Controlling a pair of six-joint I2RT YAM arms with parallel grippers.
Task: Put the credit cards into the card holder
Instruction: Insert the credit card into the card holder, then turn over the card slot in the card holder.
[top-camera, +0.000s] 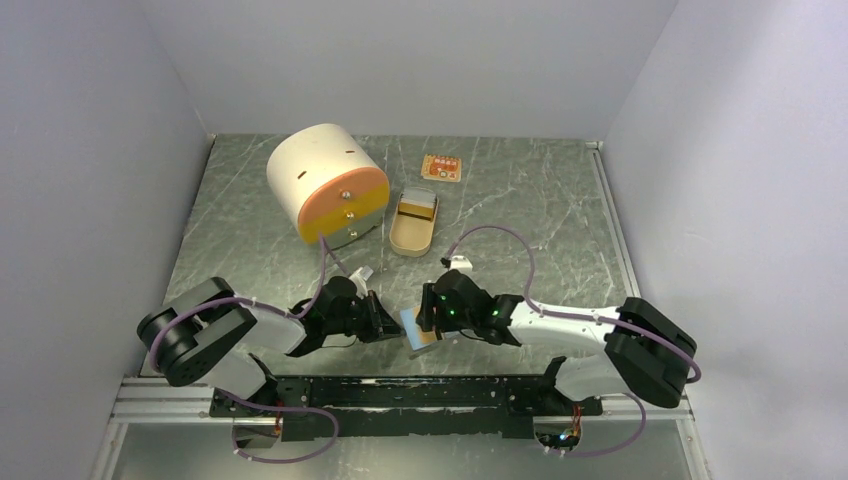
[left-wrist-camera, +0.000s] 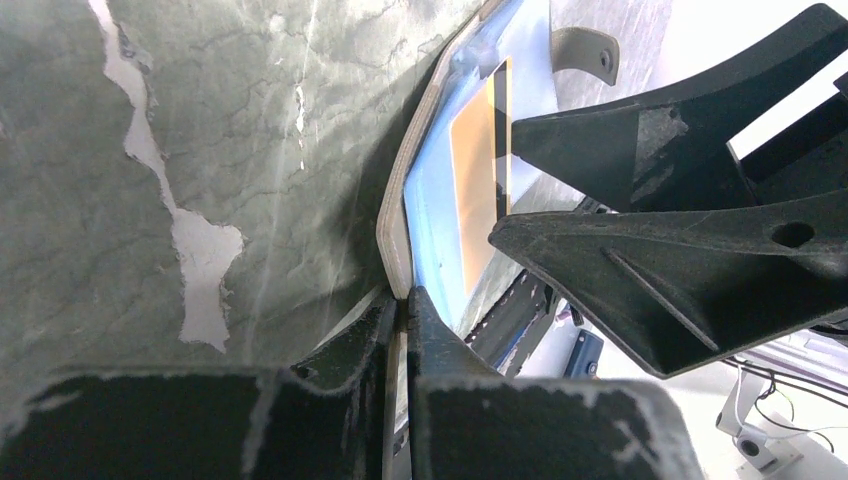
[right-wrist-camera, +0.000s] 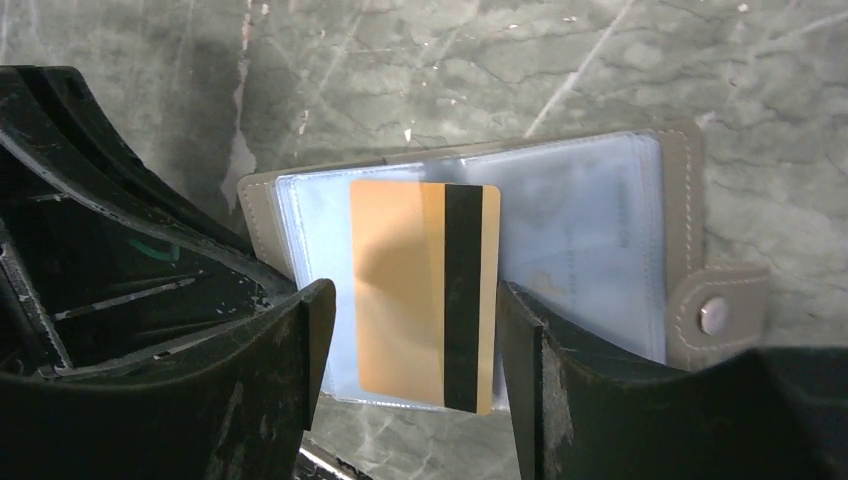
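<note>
The left gripper (left-wrist-camera: 403, 300) is clenched on the near edge of the open taupe card holder (right-wrist-camera: 590, 230), a leather-like case with clear plastic pockets. The case is right in front of both grippers, over the grey marbled counter (right-wrist-camera: 500, 60). The right gripper (right-wrist-camera: 405, 325) is released, and its fingers (right-wrist-camera: 290, 360) stand apart on either side of the gold-orange plastic card (right-wrist-camera: 400, 270) with a black stripe. This card rests on a clear pocket, with a small gap to one finger.

arms folded low, wrists meeting at 6 o'clock; left gripper (left-wrist-camera: 405, 295) clamped on tan stitched card holder (left-wrist-camera: 392, 220), right gripper (right-wrist-camera: 415, 300) spread wide.
</note>
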